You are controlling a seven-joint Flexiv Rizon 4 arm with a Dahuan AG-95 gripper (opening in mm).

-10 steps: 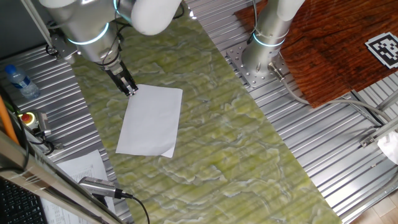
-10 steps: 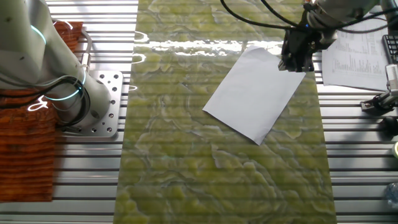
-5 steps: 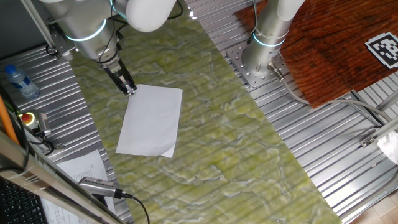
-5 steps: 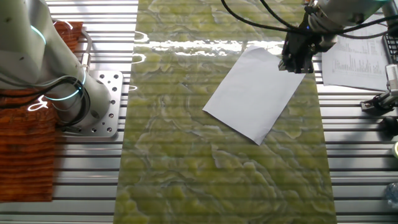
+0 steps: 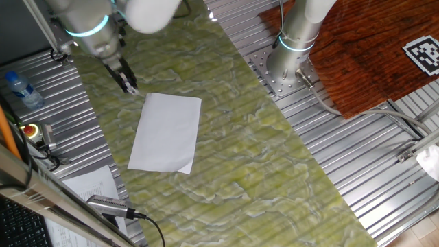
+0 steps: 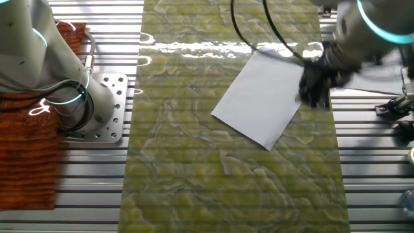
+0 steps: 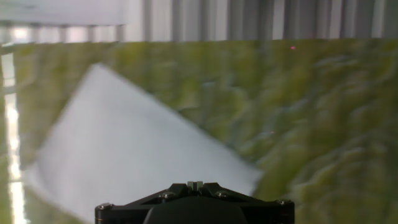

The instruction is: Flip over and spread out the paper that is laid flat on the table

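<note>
The paper (image 5: 168,132) is a blank white sheet lying flat on the green-yellow mat of the table (image 5: 254,158), with its near right corner slightly folded. My gripper (image 5: 129,86) hangs just off the paper's far left corner, apart from it, fingers together and holding nothing. In the other fixed view the gripper (image 6: 315,92) is blurred beside the paper's right edge (image 6: 262,97), above the mat (image 6: 187,162). In the hand view the paper (image 7: 124,155) lies blurred below the closed fingertips (image 7: 194,185).
A printed sheet (image 5: 89,182) lies on the ribbed panel at the near left, and at the far right in the other view (image 6: 372,61). A water bottle (image 5: 19,89) and a handheld device (image 5: 110,204) are beside it. A second arm's base (image 5: 291,55) and a wood-grain board (image 5: 370,48) stand at the right.
My gripper has drawn away from the paper's far left corner, up and to the left in one fixed view. The paper has stayed flat in place.
</note>
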